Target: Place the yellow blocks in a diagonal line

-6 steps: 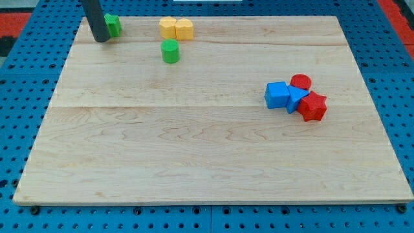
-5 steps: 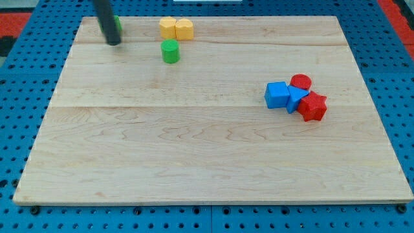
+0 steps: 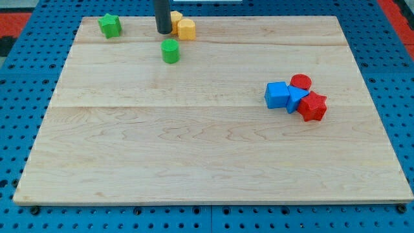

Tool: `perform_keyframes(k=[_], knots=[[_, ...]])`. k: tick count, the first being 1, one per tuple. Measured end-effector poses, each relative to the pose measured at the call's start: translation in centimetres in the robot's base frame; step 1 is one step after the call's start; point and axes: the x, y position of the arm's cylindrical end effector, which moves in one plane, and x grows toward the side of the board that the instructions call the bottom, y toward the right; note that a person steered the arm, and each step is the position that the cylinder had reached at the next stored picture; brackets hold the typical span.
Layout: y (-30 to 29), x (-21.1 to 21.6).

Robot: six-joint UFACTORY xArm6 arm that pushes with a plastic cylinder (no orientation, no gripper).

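Note:
Two yellow blocks sit side by side near the view's top edge of the wooden board [image 3: 194, 142]. The right yellow block [image 3: 186, 29] shows in full. The left yellow block [image 3: 176, 18] is only partly hidden behind my dark rod. My tip [image 3: 163, 31] rests at the left side of the yellow pair, touching or nearly touching the left one, just above the green cylinder [image 3: 170, 50].
A green star-shaped block [image 3: 110, 25] lies at the view's top left. At the view's right a cluster holds a blue cube [image 3: 277, 94], a second blue block [image 3: 296, 99], a red cylinder [image 3: 300, 82] and a red star-shaped block [image 3: 313, 107].
My rod has moved right along the view's top, from beside the green star block to the yellow pair. It now covers a small part of the left yellow block. The green star block is uncovered.

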Motion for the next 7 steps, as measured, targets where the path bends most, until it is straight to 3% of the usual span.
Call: perform_keyframes(k=[3, 4, 6, 7], knots=[[-7.8, -0.9], [-6.3, -3.1], [-3.5, -3.2], [2.8, -3.0]])
